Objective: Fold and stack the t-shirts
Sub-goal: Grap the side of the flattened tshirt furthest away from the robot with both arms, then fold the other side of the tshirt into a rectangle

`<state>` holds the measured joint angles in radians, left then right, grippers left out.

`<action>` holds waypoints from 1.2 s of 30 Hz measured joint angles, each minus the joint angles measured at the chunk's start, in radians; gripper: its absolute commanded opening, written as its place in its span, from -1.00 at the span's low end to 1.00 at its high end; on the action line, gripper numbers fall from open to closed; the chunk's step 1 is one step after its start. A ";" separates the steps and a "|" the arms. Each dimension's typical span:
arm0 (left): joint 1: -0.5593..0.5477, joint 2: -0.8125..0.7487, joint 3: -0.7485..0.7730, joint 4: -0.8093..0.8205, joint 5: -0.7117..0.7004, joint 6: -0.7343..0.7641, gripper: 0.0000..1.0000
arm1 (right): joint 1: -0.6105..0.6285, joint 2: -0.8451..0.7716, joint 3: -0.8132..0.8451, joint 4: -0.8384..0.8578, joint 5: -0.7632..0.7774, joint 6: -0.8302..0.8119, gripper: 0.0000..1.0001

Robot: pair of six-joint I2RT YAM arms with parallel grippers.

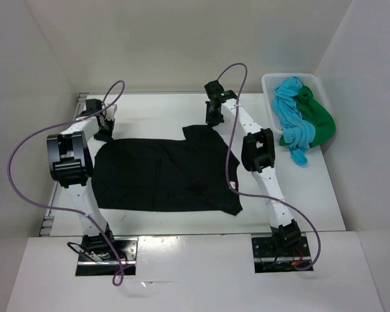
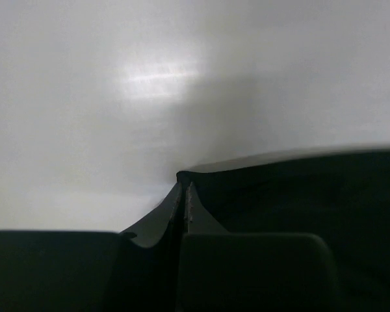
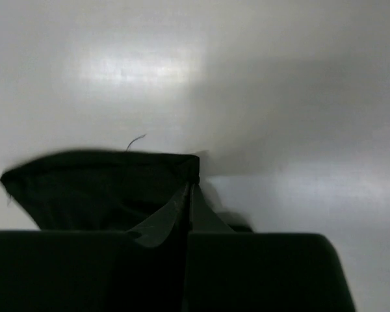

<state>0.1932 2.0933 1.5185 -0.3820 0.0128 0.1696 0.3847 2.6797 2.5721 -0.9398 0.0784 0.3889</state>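
Observation:
The black t-shirt (image 1: 162, 172) lies spread flat on the white table, with a sleeve at the near right. My left gripper (image 1: 104, 133) is at the shirt's far-left corner, and my right gripper (image 1: 213, 118) is at its far-right corner. In the left wrist view the jaws (image 2: 183, 190) are shut on the corner of the black cloth (image 2: 299, 195). In the right wrist view the jaws (image 3: 190, 188) are shut on the corner of the black cloth (image 3: 91, 188). The turquoise t-shirt (image 1: 292, 110) and the green t-shirt (image 1: 318, 120) lie crumpled in the basket, partly hanging over its front edge.
A white mesh basket (image 1: 271, 84) stands at the back right of the table. White walls enclose the table at the back and on both sides. Purple cables loop over both arms. The arm bases sit at the near edge.

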 measured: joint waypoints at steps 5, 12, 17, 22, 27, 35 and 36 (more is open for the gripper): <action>0.000 -0.154 -0.152 -0.014 -0.010 0.066 -1.00 | 0.038 -0.306 -0.388 0.027 0.025 -0.013 -1.00; -0.023 -0.396 -0.328 0.001 -0.015 0.151 -1.00 | 0.105 -0.838 -0.885 0.178 0.026 0.015 -1.00; -0.030 -0.446 -0.399 -0.042 -0.026 0.196 -1.00 | 0.110 -0.974 -1.131 0.227 0.019 0.064 -1.00; -0.020 -0.531 -0.453 -0.091 -0.028 0.245 -1.00 | 0.127 -1.009 -1.352 0.240 -0.005 0.126 -1.00; -0.020 -0.629 -0.533 -0.119 -0.080 0.286 -1.00 | 0.178 -1.063 -1.437 0.250 -0.020 0.176 -1.00; -0.020 -0.658 -0.576 -0.138 -0.121 0.318 -1.00 | 0.199 -1.156 -1.474 0.254 -0.021 0.232 -1.00; -0.020 -0.663 -0.582 -0.140 -0.124 0.323 -1.00 | 0.208 -1.170 -1.483 0.254 -0.019 0.244 -1.00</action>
<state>0.1734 1.4300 0.9367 -0.5217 -0.1108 0.4931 0.5922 1.5097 1.0889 -0.6861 0.0597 0.6331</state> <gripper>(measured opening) 0.009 0.002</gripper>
